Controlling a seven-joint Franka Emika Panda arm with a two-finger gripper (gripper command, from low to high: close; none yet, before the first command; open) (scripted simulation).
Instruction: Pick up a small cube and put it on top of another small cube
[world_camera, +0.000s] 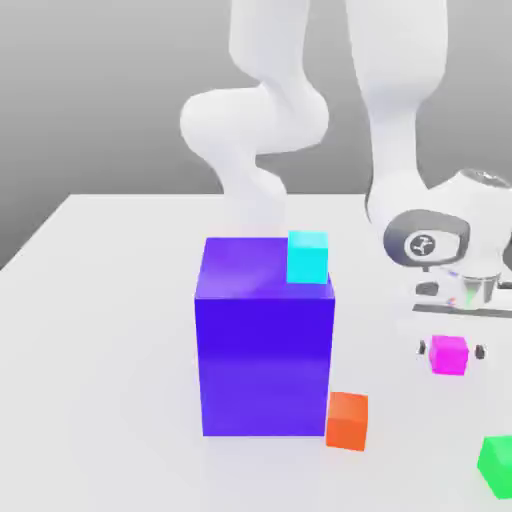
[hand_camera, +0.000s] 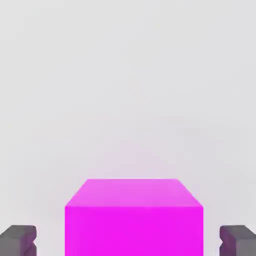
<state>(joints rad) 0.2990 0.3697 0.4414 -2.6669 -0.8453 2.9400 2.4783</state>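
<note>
The robot's gripper (world_camera: 450, 352) stood spread around the magenta cube (world_camera: 449, 354) on the white table (world_camera: 110, 330), its fingers (hand_camera: 19, 239) flanking the cube without touching it. The green cube (world_camera: 497, 465) lay nearby, toward the exterior view's right.

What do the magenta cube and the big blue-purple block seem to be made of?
Magenta cube: flat, uniform colour, crisp edges and no texture, so it looks like matte plastic, though a render leaves that open. Blue-purple block: equally plain, with a soft sheen on its front face, perhaps smooth plastic.
</note>
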